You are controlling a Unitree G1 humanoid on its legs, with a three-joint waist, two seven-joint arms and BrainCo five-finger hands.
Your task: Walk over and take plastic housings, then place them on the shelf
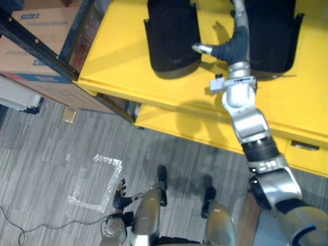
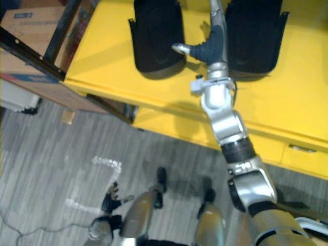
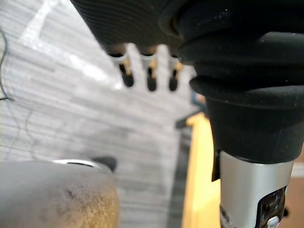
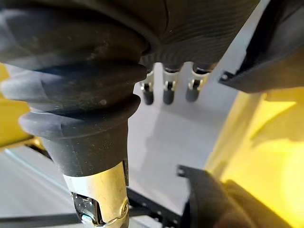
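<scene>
- Two black plastic housings are the job here: the left housing and the right housing both lie flat on the yellow counter, so neither has been picked up.
- Judging by that, the walk to the counter looks done. The grasp, the carry and the placing on the shelf are all left to do.
- The right hand reaches out over the counter into the gap between the two housings, its fingers straight and holding nothing.
- The left housing sits just beside that hand on its thumb side, and the thumb points toward it without reaching it.
- The right housing lies close against the hand's other side; whether the two touch cannot be told.
- The right wrist view shows the straight fingers with dark housing edges only to the right of them.
- The left hand hangs low over the grey floor, far from both housings, its fingers relaxed and empty.
- The shelf, a dark metal frame with a cardboard box in it, stands beyond the left housing on the right hand's thumb side, well apart from that hand.
</scene>
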